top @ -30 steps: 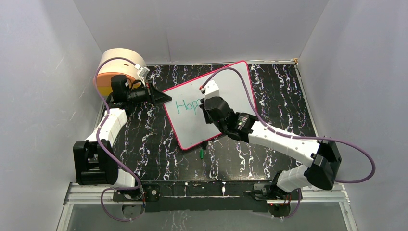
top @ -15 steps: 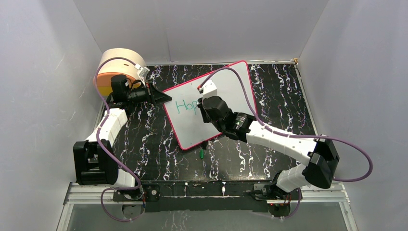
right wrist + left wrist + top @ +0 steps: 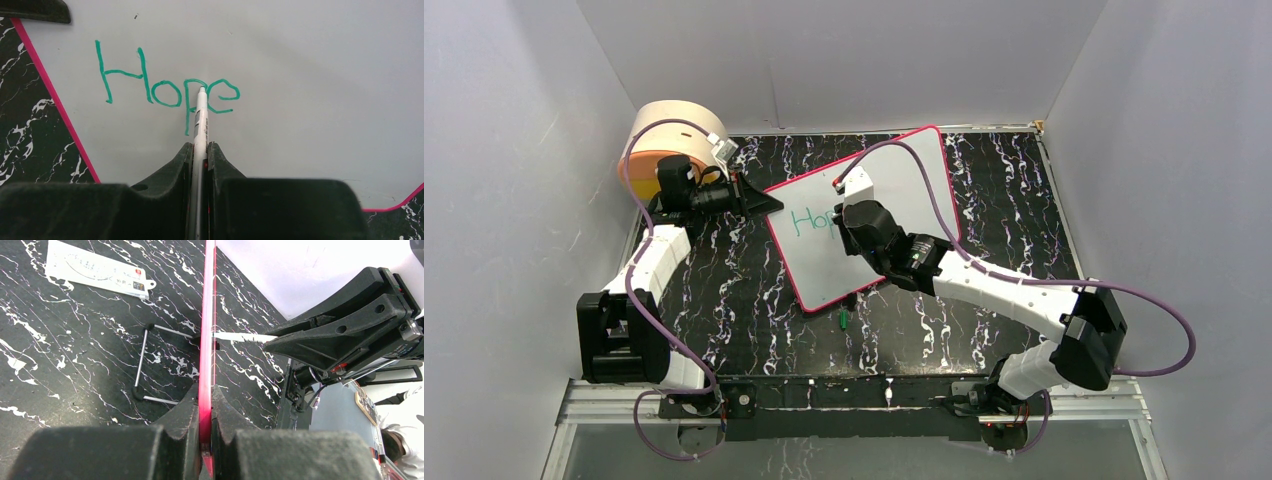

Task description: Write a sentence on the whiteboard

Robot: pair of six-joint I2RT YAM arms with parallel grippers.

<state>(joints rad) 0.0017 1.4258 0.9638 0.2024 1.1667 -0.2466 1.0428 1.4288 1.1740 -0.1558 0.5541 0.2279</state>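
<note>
A whiteboard (image 3: 819,265) with a pink-red rim is sitting at an angle in the middle of a black, white-veined surface (image 3: 1004,200). The left pincer (image 3: 206,392) is reaching in at the whiteboard's left corner and clamping its two dark fingers tight onto the rim. In the left wrist view that rim is showing edge-on as a thin pink line. The right pincer (image 3: 200,146) is hovering over the whiteboard's middle, its fingers pressing narrowly around a slim white pen (image 3: 201,112). The pen's tip is resting against the whiteboard's white face, right on the letter "p". The sentence (image 3: 167,85) is appearing in teal-green handwriting towards the whiteboard's left side, and only the word "Hope" is showing. A small green object (image 3: 843,320) is lying on the surface just beside the whiteboard's near edge. A round tan roll (image 3: 674,125) is standing beyond the whiteboard's left corner, behind the left arm. In the left wrist view, a white printed card (image 3: 95,272) and a thin wire bracket (image 3: 150,365) are lying on the side of the whiteboard away from the pen.
</note>
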